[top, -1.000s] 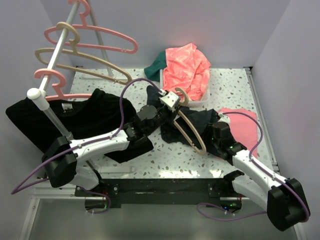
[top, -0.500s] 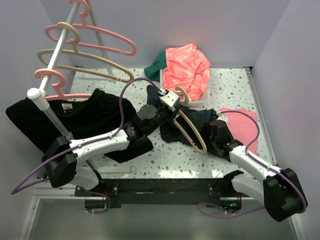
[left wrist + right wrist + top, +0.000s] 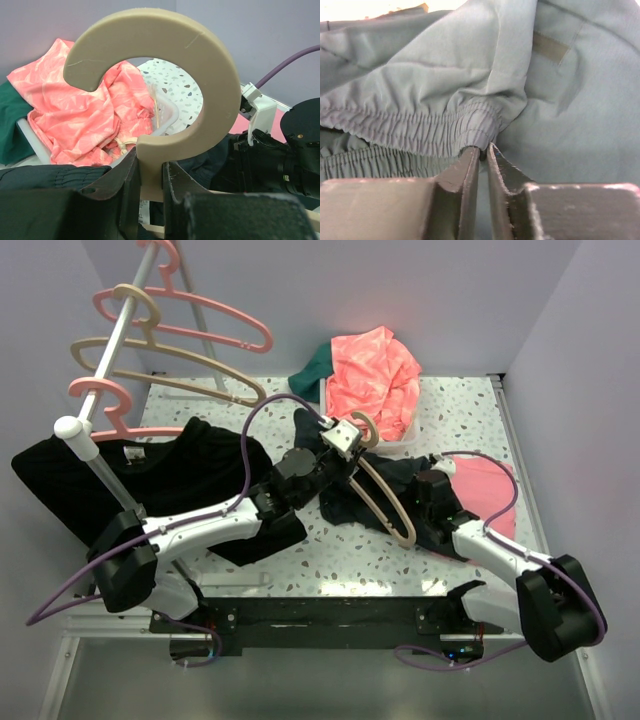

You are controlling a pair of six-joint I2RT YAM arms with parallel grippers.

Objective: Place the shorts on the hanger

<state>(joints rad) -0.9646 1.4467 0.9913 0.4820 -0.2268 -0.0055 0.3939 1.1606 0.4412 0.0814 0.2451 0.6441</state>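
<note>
Shorts [image 3: 398, 478] lying crumpled right of tabletop centre, nearer right edge, partly under hanger [image 3: 392, 508]. Hanger slanting across them, hook pointing toward far edge. Left gripper [image 3: 150, 172] clamping hanger neck just under hook. Right gripper [image 3: 482, 150] pinching elastic waistband, jaws nearly together on fabric fold. Judgement: holding hanger steady, lifting waistband open, feeding lower hanger arm inside before drawing fabric across. Thin pinch risking slipping.

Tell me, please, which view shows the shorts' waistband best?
The right wrist view: the gathered waistband of the shorts is close up, pinched by the right end effector. Top external shows only a dark heap under the hanger; left wrist mostly shows the hanger's hook.
</note>
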